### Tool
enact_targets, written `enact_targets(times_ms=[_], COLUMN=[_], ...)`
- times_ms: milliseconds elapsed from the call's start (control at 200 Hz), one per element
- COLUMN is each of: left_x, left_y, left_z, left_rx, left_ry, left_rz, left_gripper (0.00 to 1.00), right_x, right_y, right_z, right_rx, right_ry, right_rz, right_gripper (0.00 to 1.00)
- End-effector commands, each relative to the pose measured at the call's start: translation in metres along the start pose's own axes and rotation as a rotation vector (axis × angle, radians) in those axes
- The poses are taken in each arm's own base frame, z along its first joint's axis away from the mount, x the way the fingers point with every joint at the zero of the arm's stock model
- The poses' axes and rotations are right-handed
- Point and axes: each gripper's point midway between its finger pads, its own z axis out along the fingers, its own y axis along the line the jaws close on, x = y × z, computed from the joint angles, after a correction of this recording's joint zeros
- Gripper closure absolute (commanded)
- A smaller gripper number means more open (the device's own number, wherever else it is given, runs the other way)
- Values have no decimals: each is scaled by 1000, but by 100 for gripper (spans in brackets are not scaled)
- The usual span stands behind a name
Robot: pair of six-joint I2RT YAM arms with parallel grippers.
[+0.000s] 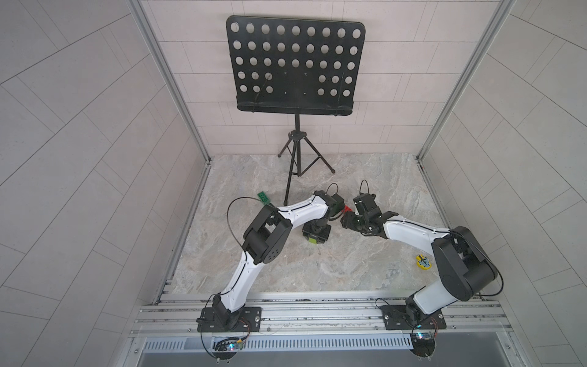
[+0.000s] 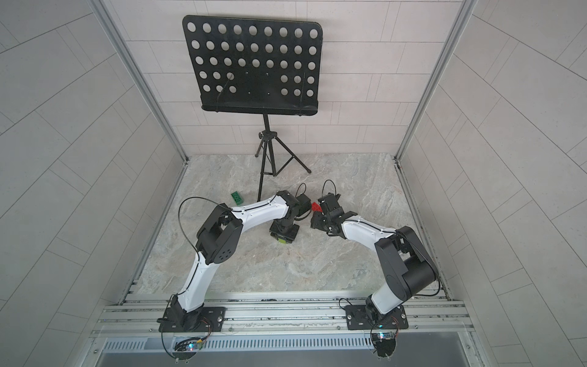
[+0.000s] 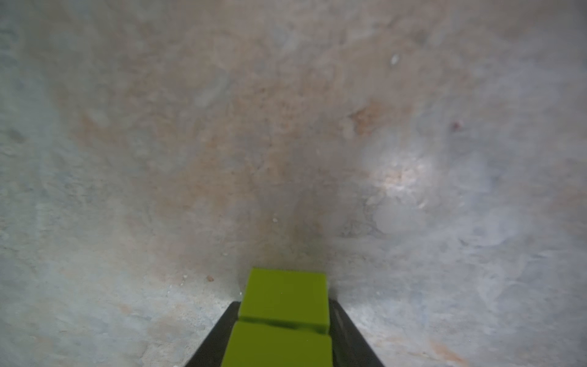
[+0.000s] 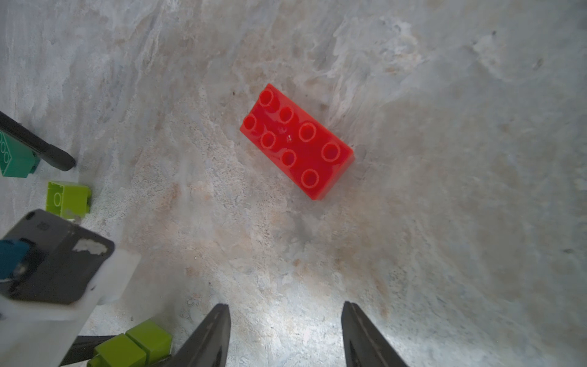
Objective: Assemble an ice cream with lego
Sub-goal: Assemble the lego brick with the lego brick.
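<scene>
Two stacked lime-green plastic bricks are flanked by the left hand; grip cannot be told. Right hand is held open, empty, near red rectangular studded brick on marbled table.

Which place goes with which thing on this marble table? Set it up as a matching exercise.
Things:
1. red rectangular studded plastic brick
2. dark green rectangular studded plastic brick
3. stack of lime-green square plastic bricks
4. small yellow round object with dark print

Places:
A. between the fingers of the left hand
B. beside the right arm
C. near a foot of the black music stand
D. lying free ahead of the open right hand

Pairs: 1-D, 2-C, 3-A, 4-B.
</scene>
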Motion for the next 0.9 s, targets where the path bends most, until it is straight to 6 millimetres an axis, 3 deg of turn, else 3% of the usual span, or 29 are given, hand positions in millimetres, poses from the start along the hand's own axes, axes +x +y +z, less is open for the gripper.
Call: enact_targets(times_ms=[0, 275, 581, 896], left_x=[9, 11, 33, 38], left_y=[10, 16, 37, 42], left_z=[10, 0, 4, 3], left_rx=[-55, -51, -29, 30], left_ry=[26, 17, 39, 28], left_rz=[23, 32, 6, -36], left_gripper=[52, 55, 55, 36], right_x=[-4, -4, -3, -3], right_y=[1, 1, 2, 2], right_z=[0, 0, 1, 2], right_rx=[1, -3, -10, -11], right_ry=[1, 4, 9, 14], right_rz=[8, 10, 6, 3], right_gripper=[39, 37, 37, 36])
